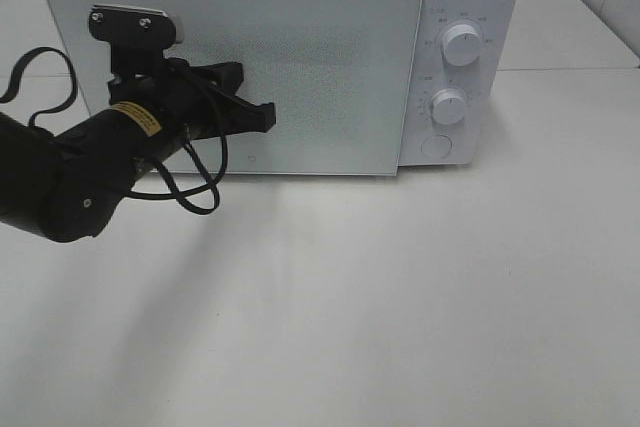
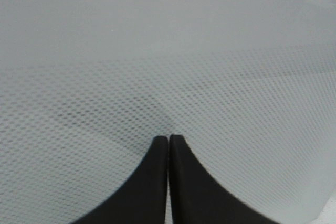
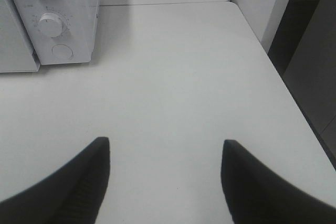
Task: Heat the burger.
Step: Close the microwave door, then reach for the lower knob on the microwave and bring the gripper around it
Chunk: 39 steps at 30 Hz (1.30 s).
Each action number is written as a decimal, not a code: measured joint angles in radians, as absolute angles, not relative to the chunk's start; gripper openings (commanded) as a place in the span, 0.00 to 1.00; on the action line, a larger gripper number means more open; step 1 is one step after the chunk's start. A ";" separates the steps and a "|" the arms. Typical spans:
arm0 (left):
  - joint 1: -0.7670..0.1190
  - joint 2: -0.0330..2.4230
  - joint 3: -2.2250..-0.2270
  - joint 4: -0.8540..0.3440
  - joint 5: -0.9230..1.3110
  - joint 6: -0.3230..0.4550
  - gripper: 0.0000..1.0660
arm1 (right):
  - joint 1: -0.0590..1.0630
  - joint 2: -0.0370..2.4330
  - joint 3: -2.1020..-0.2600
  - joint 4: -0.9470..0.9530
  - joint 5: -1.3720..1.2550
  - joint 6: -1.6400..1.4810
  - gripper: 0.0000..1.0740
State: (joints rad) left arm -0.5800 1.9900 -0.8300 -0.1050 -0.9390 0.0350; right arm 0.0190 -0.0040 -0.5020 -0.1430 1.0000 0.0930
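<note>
The left gripper [image 1: 268,117] [image 2: 168,137], jaws pressed together and holding nothing, points its tips at the dotted front of the door [image 1: 320,67] of a white microwave [image 1: 470,7]. The tips sit low and about midway across the panel, touching it or very nearly so. The arm reaches in from the left of the high view, a black cable [image 1: 195,192] looping beneath it. The door is not fully closed. To the door's right, the control panel carries two knobs [image 1: 462,44], one above the other, and a round button [image 1: 436,147] below them. The right gripper [image 3: 165,141] hangs with jaws wide apart and empty over the bare white table [image 1: 400,297], well to the right of the microwave. The burger shows in no view.
</note>
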 measured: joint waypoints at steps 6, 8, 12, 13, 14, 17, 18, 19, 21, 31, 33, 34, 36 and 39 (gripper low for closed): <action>-0.605 2.034 -0.896 -0.116 -0.908 0.045 0.00 | 0.019 -0.004 -0.502 -0.143 1.000 0.093 0.55; -0.608 2.039 -0.910 -0.118 -0.898 0.054 0.00 | 0.019 -0.004 -0.502 -0.143 1.000 0.093 0.55; -0.622 2.062 -0.992 -0.100 -0.799 0.098 0.00 | 0.019 -0.004 -0.502 -0.143 1.000 0.093 0.55; -0.625 2.066 -1.007 -0.093 -0.780 0.103 0.00 | 0.019 -0.004 -0.502 -0.143 1.000 0.093 0.55; -0.625 2.066 -1.007 -0.093 -0.780 0.103 0.00 | 0.019 -0.004 -0.502 -0.143 1.000 0.093 0.55; -0.653 2.072 -1.080 -0.067 -0.697 0.116 0.00 | 0.019 -0.004 -0.502 -0.143 1.000 0.093 0.55; -0.653 2.072 -1.080 -0.067 -0.697 0.116 0.00 | 0.019 -0.004 -0.502 -0.143 1.000 0.093 0.55; -0.661 2.072 -1.093 -0.071 -0.693 0.116 0.00 | 0.019 -0.004 -0.502 -0.143 1.000 0.093 0.55; -0.676 2.071 -1.105 -0.089 -0.688 0.116 0.00 | 0.019 -0.004 -0.502 -0.143 1.000 0.093 0.55; -0.764 1.919 -1.136 -0.222 -0.492 0.210 0.01 | 0.019 -0.004 -0.502 -0.143 1.000 0.093 0.55; -0.787 1.885 -1.136 -0.222 -0.385 0.215 0.02 | 0.019 -0.004 -0.502 -0.143 1.000 0.093 0.55; -0.787 1.885 -1.136 -0.222 -0.385 0.215 0.02 | 0.019 -0.004 -0.502 -0.143 1.000 0.093 0.55; -0.812 1.822 -1.136 -0.209 -0.197 0.219 0.03 | 0.019 -0.004 -0.502 -0.143 1.000 0.093 0.55; -0.826 1.765 -1.136 -0.192 -0.007 0.221 0.08 | 0.019 -0.004 -0.502 -0.143 1.000 0.093 0.55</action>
